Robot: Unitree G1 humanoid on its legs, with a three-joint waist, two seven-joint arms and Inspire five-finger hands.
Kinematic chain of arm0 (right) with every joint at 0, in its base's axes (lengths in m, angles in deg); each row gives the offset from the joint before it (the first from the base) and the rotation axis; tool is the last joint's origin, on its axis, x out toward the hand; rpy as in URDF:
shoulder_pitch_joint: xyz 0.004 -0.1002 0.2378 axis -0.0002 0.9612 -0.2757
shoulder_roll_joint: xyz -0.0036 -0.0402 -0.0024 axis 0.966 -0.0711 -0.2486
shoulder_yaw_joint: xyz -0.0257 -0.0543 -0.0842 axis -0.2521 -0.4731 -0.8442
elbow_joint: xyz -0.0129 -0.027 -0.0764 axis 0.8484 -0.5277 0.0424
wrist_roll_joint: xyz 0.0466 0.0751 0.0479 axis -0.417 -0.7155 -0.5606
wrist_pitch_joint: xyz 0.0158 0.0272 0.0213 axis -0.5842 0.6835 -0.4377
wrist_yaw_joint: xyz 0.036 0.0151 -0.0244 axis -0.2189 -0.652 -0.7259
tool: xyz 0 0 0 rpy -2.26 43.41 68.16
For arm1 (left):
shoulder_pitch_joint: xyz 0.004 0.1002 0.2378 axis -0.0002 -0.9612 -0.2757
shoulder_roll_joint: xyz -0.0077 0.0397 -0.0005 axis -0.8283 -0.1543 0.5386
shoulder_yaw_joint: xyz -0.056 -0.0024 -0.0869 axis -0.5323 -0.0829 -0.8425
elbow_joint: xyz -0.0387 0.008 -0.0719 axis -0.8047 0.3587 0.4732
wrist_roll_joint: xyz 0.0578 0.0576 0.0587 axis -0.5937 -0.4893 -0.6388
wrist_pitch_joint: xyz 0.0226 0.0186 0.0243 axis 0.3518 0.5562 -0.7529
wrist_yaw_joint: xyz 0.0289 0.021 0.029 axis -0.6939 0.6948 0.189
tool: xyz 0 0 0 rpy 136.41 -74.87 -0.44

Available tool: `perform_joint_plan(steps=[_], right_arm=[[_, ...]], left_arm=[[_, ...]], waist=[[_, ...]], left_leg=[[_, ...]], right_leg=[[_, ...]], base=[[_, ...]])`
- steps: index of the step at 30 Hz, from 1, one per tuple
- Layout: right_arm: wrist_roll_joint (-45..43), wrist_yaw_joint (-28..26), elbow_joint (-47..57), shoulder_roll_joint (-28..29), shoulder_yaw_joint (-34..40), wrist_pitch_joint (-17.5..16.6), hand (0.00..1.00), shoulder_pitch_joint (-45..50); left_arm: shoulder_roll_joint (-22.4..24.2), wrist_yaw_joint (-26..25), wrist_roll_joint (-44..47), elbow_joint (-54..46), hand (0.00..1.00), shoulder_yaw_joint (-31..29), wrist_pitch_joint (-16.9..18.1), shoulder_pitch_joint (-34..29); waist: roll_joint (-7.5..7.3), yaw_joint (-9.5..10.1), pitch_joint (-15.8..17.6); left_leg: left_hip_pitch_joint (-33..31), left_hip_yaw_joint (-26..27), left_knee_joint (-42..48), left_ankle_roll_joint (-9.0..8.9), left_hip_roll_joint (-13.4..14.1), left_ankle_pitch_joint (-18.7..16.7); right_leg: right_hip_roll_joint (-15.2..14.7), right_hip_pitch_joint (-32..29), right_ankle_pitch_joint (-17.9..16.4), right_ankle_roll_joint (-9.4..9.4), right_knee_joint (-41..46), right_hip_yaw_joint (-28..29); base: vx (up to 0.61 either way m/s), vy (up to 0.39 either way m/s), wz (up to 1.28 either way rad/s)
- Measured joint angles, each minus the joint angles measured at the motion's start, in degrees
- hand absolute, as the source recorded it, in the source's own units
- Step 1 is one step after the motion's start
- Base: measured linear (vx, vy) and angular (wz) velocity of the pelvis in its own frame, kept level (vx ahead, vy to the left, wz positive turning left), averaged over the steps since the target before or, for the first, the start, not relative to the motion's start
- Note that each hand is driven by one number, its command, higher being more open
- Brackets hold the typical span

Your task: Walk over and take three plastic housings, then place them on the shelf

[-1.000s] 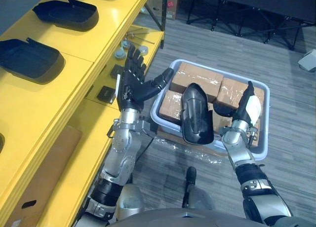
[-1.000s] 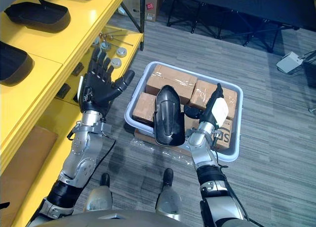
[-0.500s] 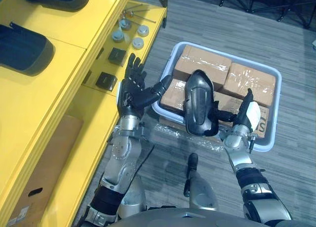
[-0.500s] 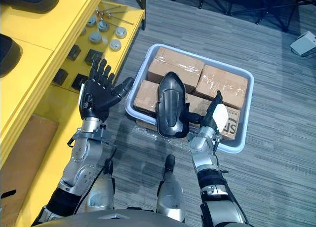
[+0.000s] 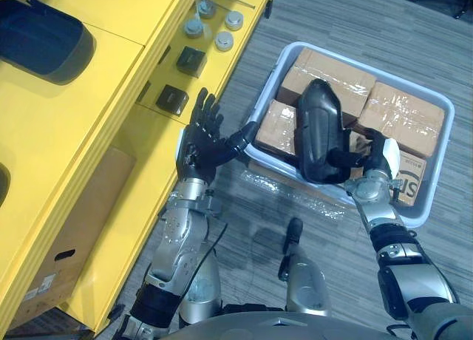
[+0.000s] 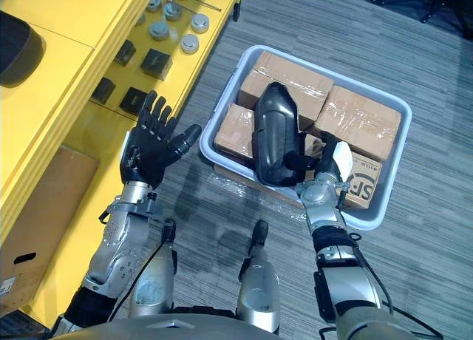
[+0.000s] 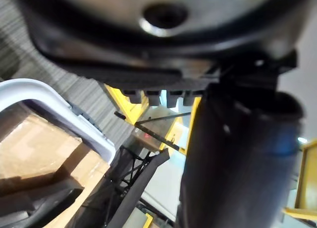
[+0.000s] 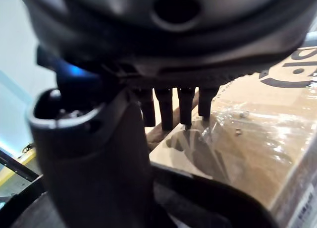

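Mid-task, at a guess. Reaches for one black plastic housing (image 5: 319, 129) with the right hand (image 5: 378, 166), fingers and thumb not yet closed on it, where it lies in the grey bin (image 5: 433, 179) of cardboard boxes (image 5: 403, 118). Shows the left hand (image 5: 201, 144) spread wide and empty, between bin and yellow shelf (image 5: 111, 81). Already on the shelf top: another housing (image 5: 44, 41). Left to do, seemingly: grip the one in the bin, carry it across and set it down.

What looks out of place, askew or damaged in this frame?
Nothing looks damaged or spilled. The black housing lies on the boxes in the bin, not yet gripped by the right hand; the left hand is open. Crumpled clear film pokes from under the bin.
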Motion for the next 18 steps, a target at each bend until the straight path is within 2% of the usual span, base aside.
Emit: perform_joint_plan(steps=[4,7,12,15,18], right_arm=[[3.5,0.5,-2.3,-4.2,-0.7,4.3,0.00,-2.2],[4.3,0.5,-2.6,-3.8,-1.0,7.3,0.00,-2.4],[6.2,0.2,0.9,-3.0,-1.7,6.9,0.00,-0.4],[6.2,0.9,1.7,-0.9,-0.8,8.1,0.00,1.9],[7.1,3.2,5.1,-0.7,-0.5,7.9,0.00,5.0]], left_arm=[[0.0,0.0,2.4,0.2,1.00,-0.2,0.0,-0.5],[-0.2,0.0,4.1,0.2,1.00,-0.5,0.0,-2.2],[-0.3,0.0,5.7,0.2,1.00,-1.6,0.0,-3.8],[-0.3,0.5,6.9,-0.1,1.00,-2.4,-0.2,-5.0],[-0.5,2.2,7.4,-1.7,1.00,-2.7,-2.3,-6.7]], waist=[[0.76,0.84,0.6],[0.80,0.91,0.6],[0.87,0.81,0.5],[0.96,0.94,0.5],[1.25,1.03,0.3]], left_leg=[[-0.2,-0.9,-1.0,-0.03,-0.1,1.0],[0.1,-1.1,-2.2,-0.05,-0.1,1.7],[0.8,-1.1,-2.4,0.02,-0.1,1.9],[2.6,-1.1,-3.9,0.03,-0.1,2.3],[3.4,-0.9,-5.3,0.41,-0.1,2.8]], right_leg=[[-0.1,0.0,0.0,-0.04,0.1,-0.8],[-0.1,0.0,-0.1,-0.14,0.1,-1.3],[-0.1,0.3,-0.3,-0.23,0.5,-1.3],[-0.3,1.5,-1.1,-0.11,1.1,-1.5],[-0.3,1.6,-1.4,0.08,0.9,-1.5]], base=[[-0.02,0.004,0.10],[0.01,-0.004,0.09],[0.00,0.001,0.01],[-0.01,-0.002,0.03],[0.00,0.000,0.00]])
